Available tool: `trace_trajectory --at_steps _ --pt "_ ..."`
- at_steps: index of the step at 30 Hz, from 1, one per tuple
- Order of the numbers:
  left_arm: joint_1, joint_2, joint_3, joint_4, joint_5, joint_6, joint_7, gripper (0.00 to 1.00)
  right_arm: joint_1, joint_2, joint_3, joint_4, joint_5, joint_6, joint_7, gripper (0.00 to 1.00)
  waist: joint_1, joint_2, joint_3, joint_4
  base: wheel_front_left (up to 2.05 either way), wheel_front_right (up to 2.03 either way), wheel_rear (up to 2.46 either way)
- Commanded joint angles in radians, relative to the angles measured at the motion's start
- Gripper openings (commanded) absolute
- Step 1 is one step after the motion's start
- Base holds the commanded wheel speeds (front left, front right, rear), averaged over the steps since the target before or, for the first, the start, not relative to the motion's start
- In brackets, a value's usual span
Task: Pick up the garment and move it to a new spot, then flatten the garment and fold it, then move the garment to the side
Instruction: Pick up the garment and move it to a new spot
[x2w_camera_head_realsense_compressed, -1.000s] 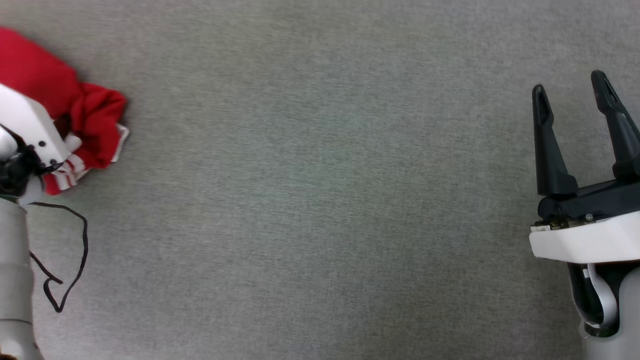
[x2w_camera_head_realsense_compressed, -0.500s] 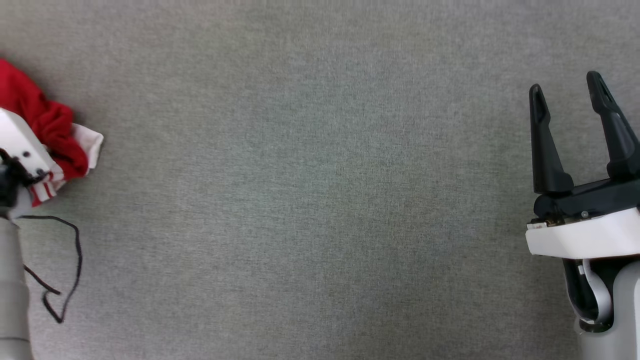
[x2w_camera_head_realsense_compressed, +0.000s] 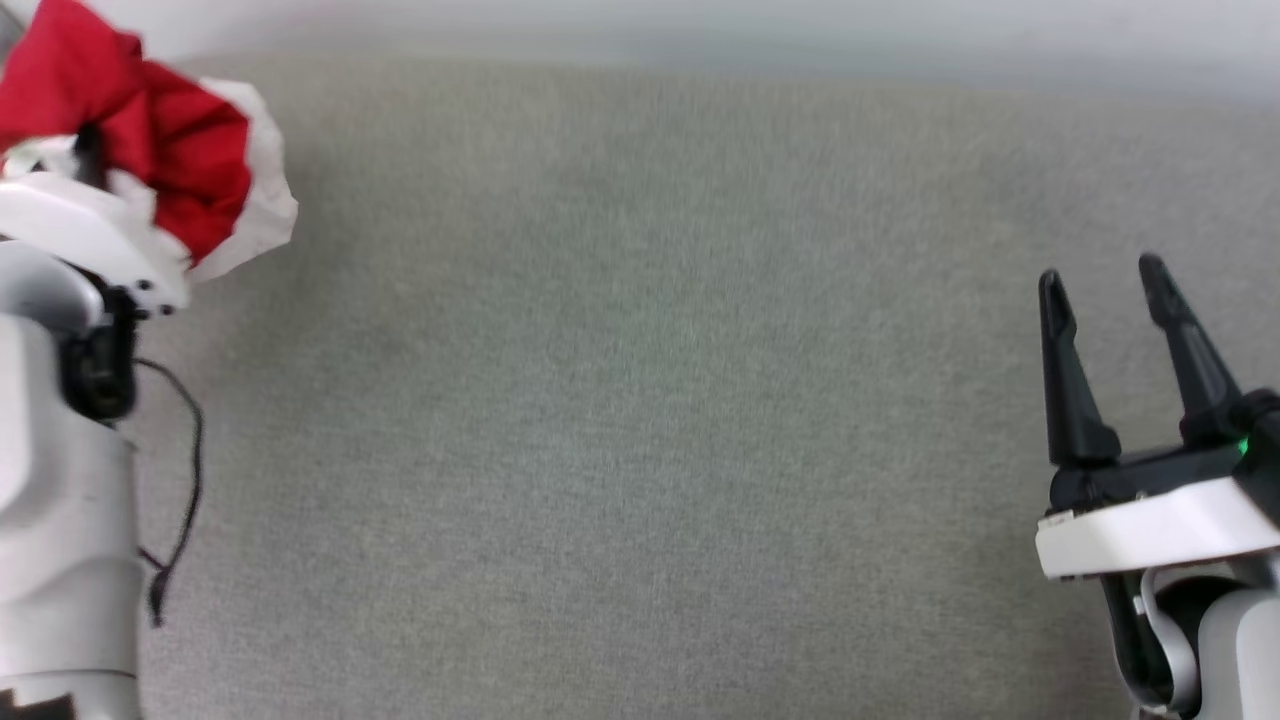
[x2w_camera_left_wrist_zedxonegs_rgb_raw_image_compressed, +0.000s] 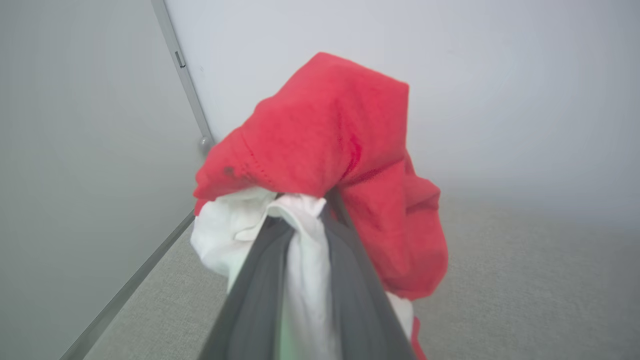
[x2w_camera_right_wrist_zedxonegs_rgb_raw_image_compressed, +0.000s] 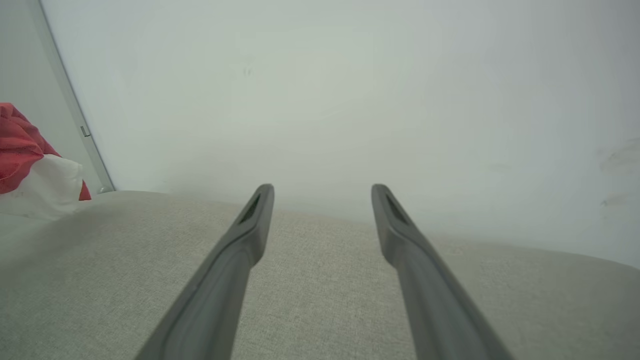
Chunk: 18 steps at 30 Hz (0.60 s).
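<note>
Left hand (x2w_camera_left_wrist_zedxonegs_rgb_raw_image_compressed: 300, 220) is clamped on a white wad of the shirt (x2w_camera_head_realsense_compressed: 165, 140), bunched up at far left; right hand (x2w_camera_head_realsense_compressed: 1100, 272) is spread wide, empty. Light, floppy stuff, probably better grabbed at the shoulders.

The left gripper (x2w_camera_left_wrist_zedxonegs_rgb_raw_image_compressed: 305, 207) is rising from the bottom edge, and its two dark fingers (x2w_camera_left_wrist_zedxonegs_rgb_raw_image_compressed: 252, 305) are pinching a fold of white cloth between them. That cloth belongs to a shirt (x2w_camera_left_wrist_zedxonegs_rgb_raw_image_compressed: 325, 130), which is bunching up at the fingertips: its red body is draping over the tips in a soft hood and hanging down on the right side, while more white fabric is bulging out on the left. A grey woven surface (x2w_camera_left_wrist_zedxonegs_rgb_raw_image_compressed: 525, 280) is spreading out below. A pale wall (x2w_camera_left_wrist_zedxonegs_rgb_raw_image_compressed: 500, 75) is standing behind, meeting a grey panel (x2w_camera_left_wrist_zedxonegs_rgb_raw_image_compressed: 75, 150) at a thin metal strip (x2w_camera_left_wrist_zedxonegs_rgb_raw_image_compressed: 185, 80).
</note>
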Motion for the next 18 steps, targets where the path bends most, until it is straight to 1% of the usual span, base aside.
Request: trace_trajectory --at_steps 1,4,9,13,15,18 --pt "0.005 -0.016 -0.012 -0.011 0.007 -0.001 -0.035 0.0 0.022 0.006 -0.005 0.003 0.008 -0.001 0.003 1.0 0.0 0.0 -0.077 -0.006 0.0 0.0 0.0" --pt "0.034 -0.053 -0.039 -0.033 0.023 -0.006 -0.119 0.0 0.057 0.013 -0.013 0.007 0.008 -0.001 0.008 1.0 0.0 0.0 -0.132 -0.027 0.0 0.0 0.0" --pt "0.104 -0.134 -0.093 -0.079 0.034 -0.014 -0.201 0.0 0.106 0.019 -0.021 0.005 0.013 -0.001 0.023 1.0 0.0 0.0 -0.202 -0.08 0.0 0.0 0.0" --pt "0.183 -0.202 -0.142 -0.122 0.036 -0.027 -0.245 0.0 0.135 0.021 -0.015 0.0 0.013 -0.001 0.033 1.0 0.0 0.0 -0.241 -0.135 0.0 0.0 0.0" --pt "0.224 -0.242 -0.176 -0.143 0.033 -0.038 -0.255 0.0 0.146 0.021 -0.012 -0.004 0.02 -0.001 0.04 1.0 0.0 0.0 -0.252 -0.165 0.0 0.0 0.0" --pt "0.281 -0.286 -0.239 -0.169 0.02 -0.055 -0.257 0.0 0.157 0.02 -0.011 -0.011 0.027 -0.001 0.046 1.0 0.0 0.0 -0.254 -0.211 0.0 0.0 0.0"
